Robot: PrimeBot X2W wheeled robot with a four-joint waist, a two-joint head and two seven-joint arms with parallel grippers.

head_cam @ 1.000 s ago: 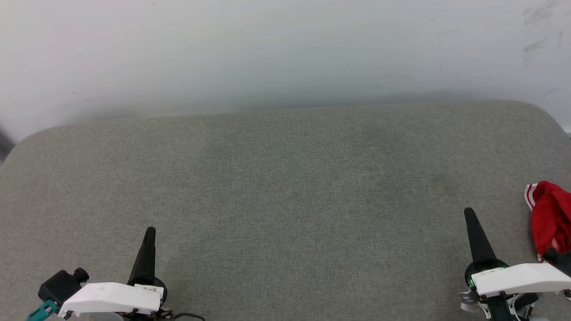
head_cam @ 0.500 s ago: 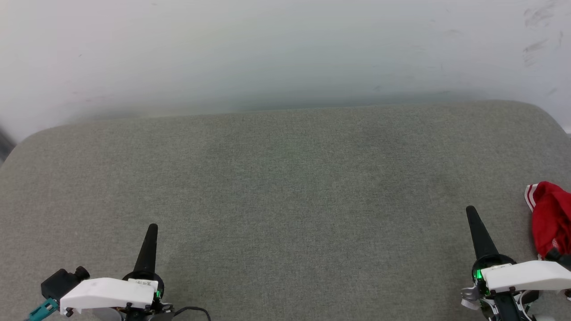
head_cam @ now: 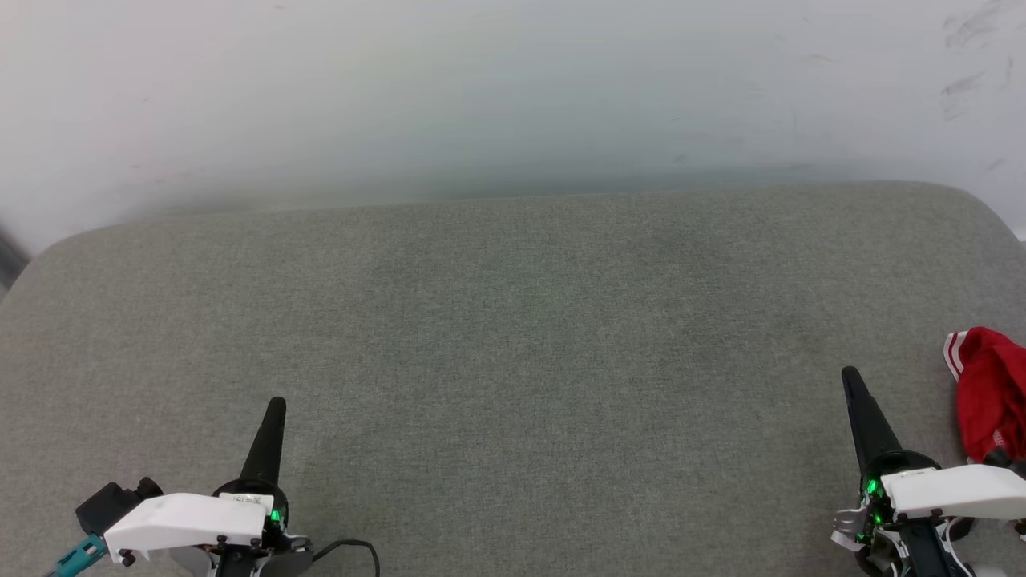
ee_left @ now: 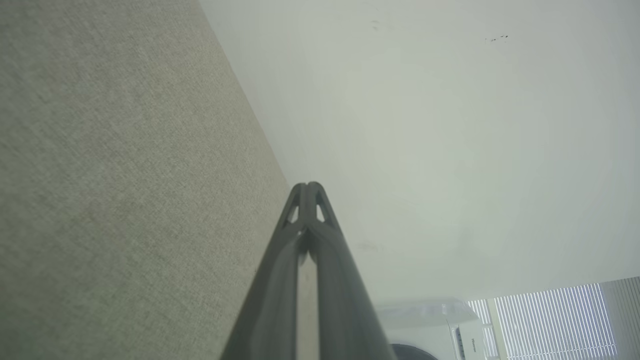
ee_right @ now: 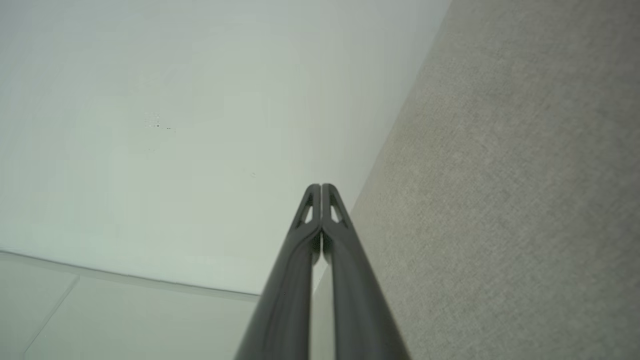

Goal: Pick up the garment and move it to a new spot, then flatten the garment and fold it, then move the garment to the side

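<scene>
The garment (head_cam: 990, 393) is a crumpled bright red heap with a red-and-white striped edge, lying at the far right of the grey padded surface (head_cam: 513, 320) and cut off by the head view's edge. My right gripper (head_cam: 850, 377) is shut with nothing in it, just left of the garment and apart from it. At the lower left my left gripper (head_cam: 276, 405) is also shut and empty, far from the garment. Both wrist views show the fingers pressed together: left gripper (ee_left: 307, 186), right gripper (ee_right: 321, 186).
A pale wall (head_cam: 513, 88) rises behind the surface's far edge. The surface has rounded far corners. In the left wrist view a white appliance (ee_left: 435, 325) and window blinds (ee_left: 550, 320) sit beyond the surface.
Both grippers have drifted slightly: the left a little right and forward, the right a little right. The garment has not moved.
</scene>
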